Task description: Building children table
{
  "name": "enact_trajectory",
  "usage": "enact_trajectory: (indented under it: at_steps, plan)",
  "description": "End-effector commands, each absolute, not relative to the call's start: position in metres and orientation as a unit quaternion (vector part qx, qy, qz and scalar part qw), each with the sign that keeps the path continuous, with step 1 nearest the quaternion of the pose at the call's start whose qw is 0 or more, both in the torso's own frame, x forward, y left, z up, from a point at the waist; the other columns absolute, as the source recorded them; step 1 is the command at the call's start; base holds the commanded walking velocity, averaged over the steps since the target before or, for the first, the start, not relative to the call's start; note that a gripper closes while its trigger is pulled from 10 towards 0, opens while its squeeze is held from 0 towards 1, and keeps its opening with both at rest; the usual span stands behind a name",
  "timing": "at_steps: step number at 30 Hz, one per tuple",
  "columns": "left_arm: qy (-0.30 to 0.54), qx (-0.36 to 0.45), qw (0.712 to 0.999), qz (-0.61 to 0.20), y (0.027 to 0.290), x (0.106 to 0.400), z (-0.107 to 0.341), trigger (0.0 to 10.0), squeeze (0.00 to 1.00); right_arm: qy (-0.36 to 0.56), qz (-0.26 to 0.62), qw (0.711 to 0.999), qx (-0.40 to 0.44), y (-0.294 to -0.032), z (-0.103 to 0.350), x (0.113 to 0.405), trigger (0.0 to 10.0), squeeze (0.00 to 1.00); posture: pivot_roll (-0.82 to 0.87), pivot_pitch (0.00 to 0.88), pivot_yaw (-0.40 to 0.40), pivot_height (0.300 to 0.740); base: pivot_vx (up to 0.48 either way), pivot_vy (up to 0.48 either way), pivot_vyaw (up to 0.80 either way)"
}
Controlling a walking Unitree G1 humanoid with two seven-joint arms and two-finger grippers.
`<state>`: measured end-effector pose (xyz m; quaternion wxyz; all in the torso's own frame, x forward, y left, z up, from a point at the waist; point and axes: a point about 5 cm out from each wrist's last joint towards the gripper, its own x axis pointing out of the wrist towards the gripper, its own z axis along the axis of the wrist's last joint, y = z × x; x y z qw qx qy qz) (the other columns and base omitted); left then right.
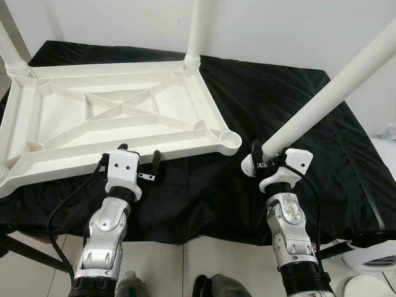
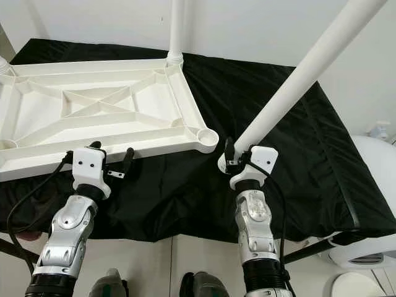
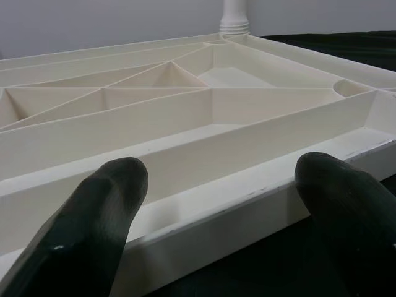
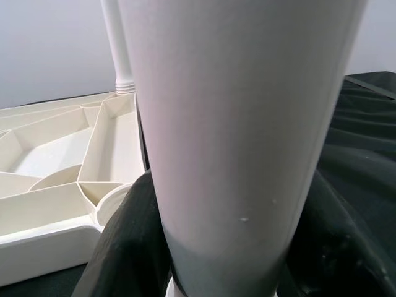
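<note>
Surface: a black cloth [image 1: 266, 105] covers a low table, creased and hanging over the near edge; a dark leg of the support shows below on the left.
Tabletop: a cream plastic children's tabletop with moulded ribs [image 1: 117, 117] lies upside down on the cloth, taking up the left half; its underside shows crossed diagonal ribs and round sockets at the corners.
Fitted legs: a white round plastic leg [image 1: 197, 31] stands upright in the far right socket, and another white leg [image 1: 9, 52] rises from the far left corner.
Empty socket: the near right corner socket [image 1: 228, 139] is open, just beside the loose leg's end.
Loose leg: a long white plastic tube leg [image 1: 334, 93] slants up to the right, its lower end close to the cloth.
Right gripper [image 1: 263, 162]: closed around the loose leg near its lower end.
Left gripper [image 1: 139, 162]: fingers spread wide at the tabletop's near rim, one black fingertip [image 3: 105, 204] over the rim.
Room: a plain white wall [image 1: 124, 21] behind, pale tiled floor [image 1: 167, 266] below, a white rounded appliance [image 1: 377, 253] at the right.
</note>
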<state>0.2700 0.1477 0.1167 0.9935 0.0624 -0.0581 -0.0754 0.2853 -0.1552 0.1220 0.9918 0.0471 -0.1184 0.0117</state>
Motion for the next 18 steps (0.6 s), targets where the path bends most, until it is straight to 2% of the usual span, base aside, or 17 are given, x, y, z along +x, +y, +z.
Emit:
enact_trajectory:
  at_steps: [1,18]
  plan:
    - [-0.047,0.059,0.997,-0.030,0.1519,0.2712,0.1123,10.0,0.00,-0.104,0.010,0.993,0.046,-0.1546,0.1158,0.2852,10.0,0.00,0.08,0.040,-0.068,0.740,0.000,0.000,0.00]
    - [-0.062,0.053,0.996,-0.031,0.1503,0.2716,0.1183,10.0,0.00,-0.104,0.011,0.993,0.045,-0.1547,0.1153,0.2852,10.0,0.00,0.08,0.038,-0.072,0.740,0.000,0.000,0.00]
